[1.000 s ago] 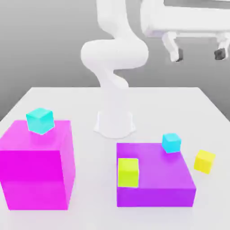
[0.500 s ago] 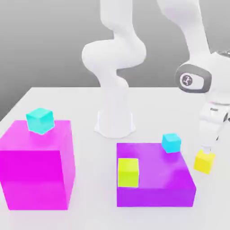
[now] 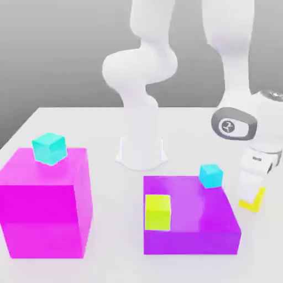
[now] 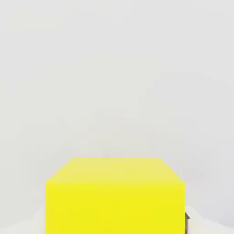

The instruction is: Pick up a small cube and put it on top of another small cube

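Note:
The small cube (image 3: 256, 201), golden yellow, rests on the white table at the exterior view's right, beside the purple block. My gripper (image 3: 250, 198) is down over it and shut on it, and a white finger (image 3: 247, 182) hides most of the cube. In the hand view the yellow cube (image 4: 115, 196) sits close between the fingers, with a dark pad (image 4: 187, 222) against its side. Another small cube (image 3: 50, 148), turquoise, stands on top of the big magenta block (image 3: 44, 210) at the exterior view's left.
A low purple block (image 3: 193, 215) lies in the front middle, carrying a sky-cyan cube (image 3: 210, 176) on its far corner and a lime-yellow cube (image 3: 157, 211) at its front. The arm's white base (image 3: 141, 149) stands behind on the table (image 3: 83, 124).
The arm came down from high at the back right to the yellow cube. The fingers, open before, have closed on the cube. The cubes and blocks stayed in place.

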`<control>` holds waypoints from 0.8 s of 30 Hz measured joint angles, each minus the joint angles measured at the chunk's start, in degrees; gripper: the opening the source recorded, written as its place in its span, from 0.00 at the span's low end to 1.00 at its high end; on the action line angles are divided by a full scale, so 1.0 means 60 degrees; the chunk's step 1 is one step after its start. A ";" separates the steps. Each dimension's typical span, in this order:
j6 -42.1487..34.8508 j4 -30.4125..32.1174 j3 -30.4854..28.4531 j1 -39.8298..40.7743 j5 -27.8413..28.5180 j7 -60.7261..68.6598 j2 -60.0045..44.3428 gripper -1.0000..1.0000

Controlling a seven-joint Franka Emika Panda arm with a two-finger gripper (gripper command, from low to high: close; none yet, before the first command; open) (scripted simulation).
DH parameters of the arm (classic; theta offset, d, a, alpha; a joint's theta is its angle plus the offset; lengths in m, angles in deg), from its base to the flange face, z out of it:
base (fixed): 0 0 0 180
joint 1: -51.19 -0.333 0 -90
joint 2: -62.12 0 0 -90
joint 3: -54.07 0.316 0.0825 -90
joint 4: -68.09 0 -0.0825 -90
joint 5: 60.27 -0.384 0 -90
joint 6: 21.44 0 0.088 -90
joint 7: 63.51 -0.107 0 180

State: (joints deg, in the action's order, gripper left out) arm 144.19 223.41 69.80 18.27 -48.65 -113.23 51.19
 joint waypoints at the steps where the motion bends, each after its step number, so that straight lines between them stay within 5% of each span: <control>1: -0.0262 0.0073 0.0222 0.0134 -0.0381 0.0278 0.0348 0.00; 8: -0.2866 -0.0358 -0.0893 0.2363 -0.1174 0.3018 0.2731 0.00; 24: -0.7839 -0.1426 -0.5946 0.6642 -0.0072 0.8180 0.6705 0.00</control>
State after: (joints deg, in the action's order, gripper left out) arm 97.16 214.85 34.12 58.13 -49.08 -64.15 91.42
